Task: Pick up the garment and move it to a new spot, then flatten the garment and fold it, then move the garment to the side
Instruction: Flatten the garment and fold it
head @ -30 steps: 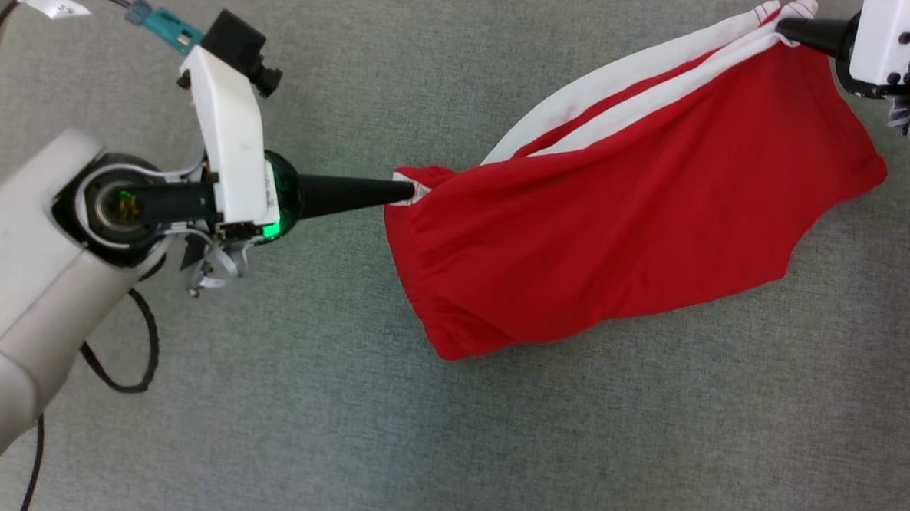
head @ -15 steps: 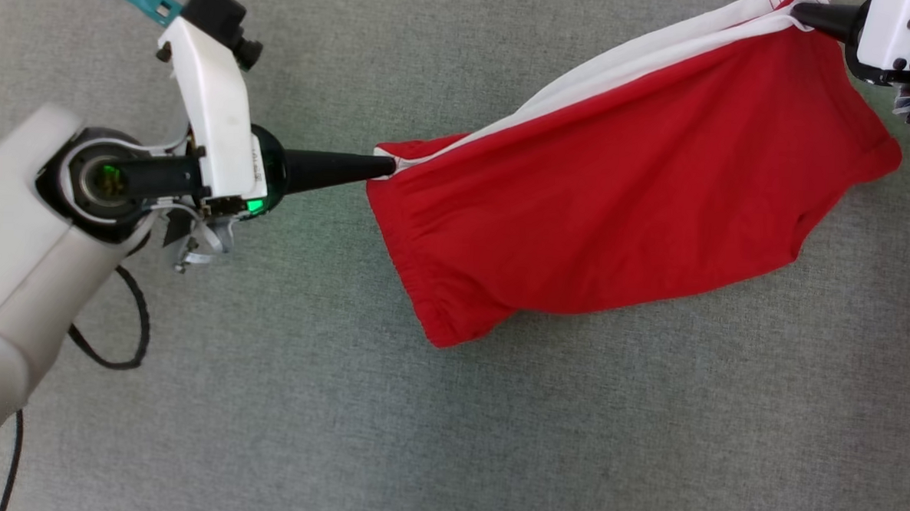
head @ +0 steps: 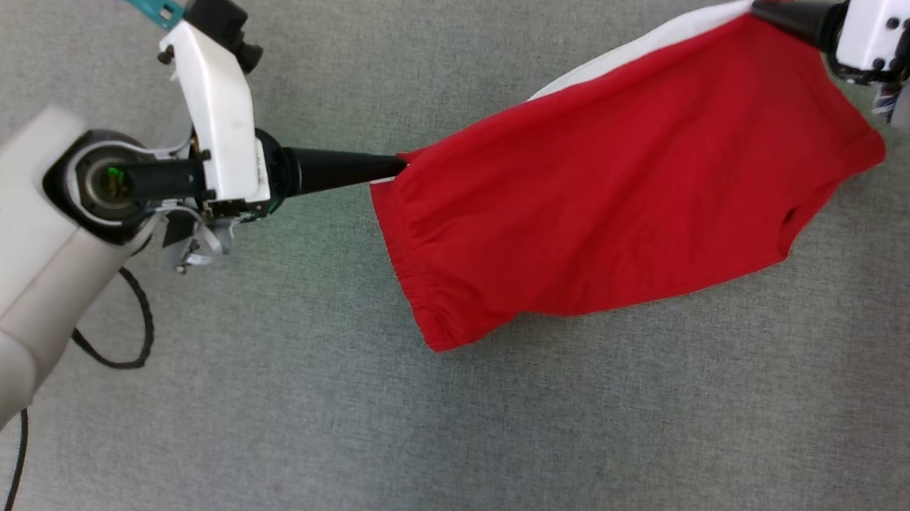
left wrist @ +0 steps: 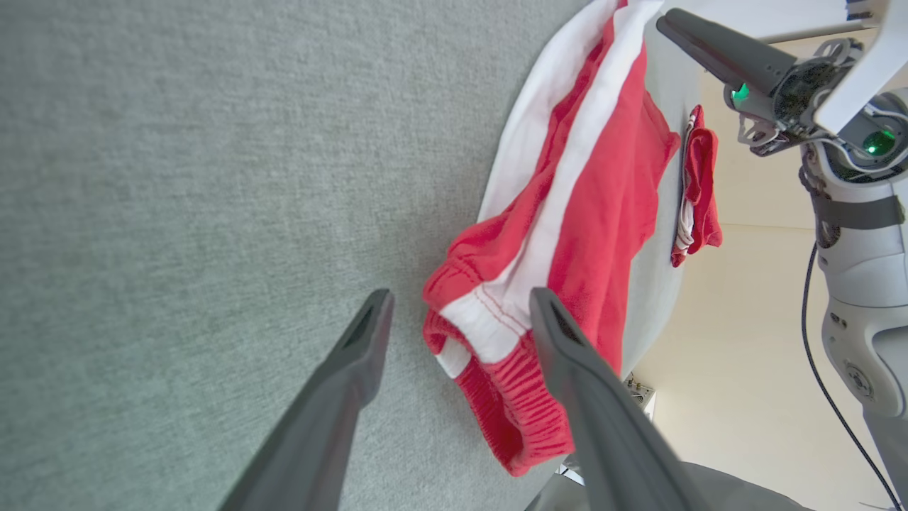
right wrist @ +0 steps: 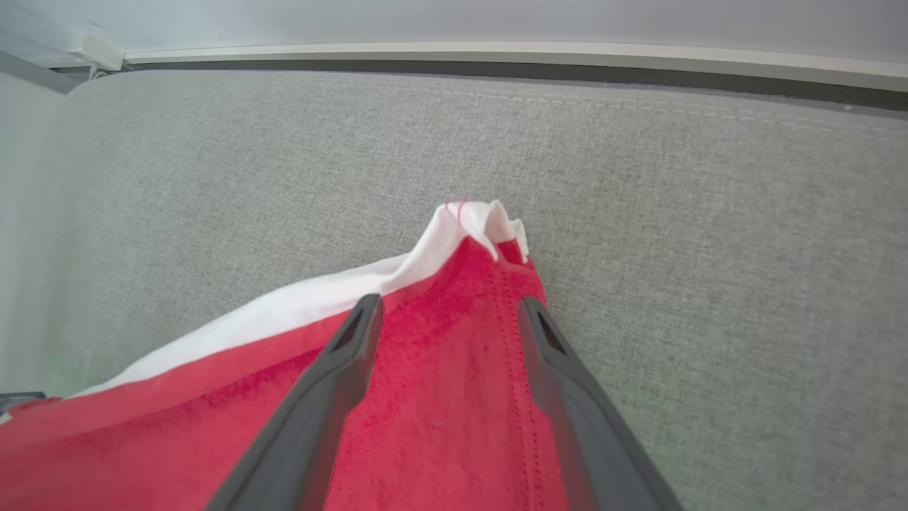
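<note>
**Now: red shorts lying between my two opened grippers**

Right in the middle and upper right of the head view lie the red shorts (head: 619, 201), spread on the grey fabric surface (head: 341, 404). They slant from the gathered waistband (head: 415, 284) at centre frame up towards the top right corner. A white stripe (head: 648, 49) shows along their upper edge.

My left gripper (head: 401, 165) comes in from the left of the head view, its tips right at the upper corner of the waistband. In my left wrist view the shorts (left wrist: 589, 213) run from lower centre to the top of the frame. My left gripper (left wrist: 461, 298) has its two fingers (left wrist: 355, 369) spread well apart, with the striped waistband corner in the gap. I cannot tell whether either finger touches the cloth.

My right gripper (head: 754, 6) sits at the top right edge of the head view, at the far corner of the shorts. In my right wrist view the shorts (right wrist: 440, 426) cover the lower left and centre. My right gripper (right wrist: 448, 304) has its fingers parted above the red cloth, and the white corner is bunched just past their tips.

In the left wrist view, a second red piece of clothing (left wrist: 702, 177) lies to the right of the shorts. A black cable (head: 125, 333) loops at the left of the head view.
</note>
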Motion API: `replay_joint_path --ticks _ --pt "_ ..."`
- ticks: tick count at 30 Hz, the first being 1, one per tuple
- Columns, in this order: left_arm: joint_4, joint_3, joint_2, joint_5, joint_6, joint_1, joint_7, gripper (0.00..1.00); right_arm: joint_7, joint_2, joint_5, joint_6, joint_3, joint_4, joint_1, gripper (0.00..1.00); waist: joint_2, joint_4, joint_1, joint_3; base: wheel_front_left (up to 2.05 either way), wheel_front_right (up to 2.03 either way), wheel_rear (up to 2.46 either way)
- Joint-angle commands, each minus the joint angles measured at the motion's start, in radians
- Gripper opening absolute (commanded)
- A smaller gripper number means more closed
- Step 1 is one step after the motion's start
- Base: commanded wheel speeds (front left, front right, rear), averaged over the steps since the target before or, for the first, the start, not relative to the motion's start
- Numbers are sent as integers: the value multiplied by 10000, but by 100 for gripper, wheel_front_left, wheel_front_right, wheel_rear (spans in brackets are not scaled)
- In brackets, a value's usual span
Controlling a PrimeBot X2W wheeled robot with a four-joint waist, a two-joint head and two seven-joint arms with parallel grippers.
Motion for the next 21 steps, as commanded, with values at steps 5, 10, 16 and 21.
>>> replay_joint_path --ticks 5,10,16,21 --pt "296 -168 190 639 -30 -33 -309 100 -363 -143 -22 -26 64 -490 411 100 0 -74 -1 -370 0 0 0" --pt "369 -147 387 1684 -137 -234 -1412 100 -1446 -484 -377 -24 172 -1297 728 100 0 -87 -1 -945 0 0 0" --pt "224 -340 565 4114 -114 -11 -4559 100 -4334 -1058 -855 -26 39 -2504 1537 100 0 -48 -1 -1617 0 0 0" --pt "-50 -285 434 5965 497 572 -7818 100 -6631 -1430 -1357 -25 31 -2638 2433 100 0 173 -1 -1992 0 0 0"
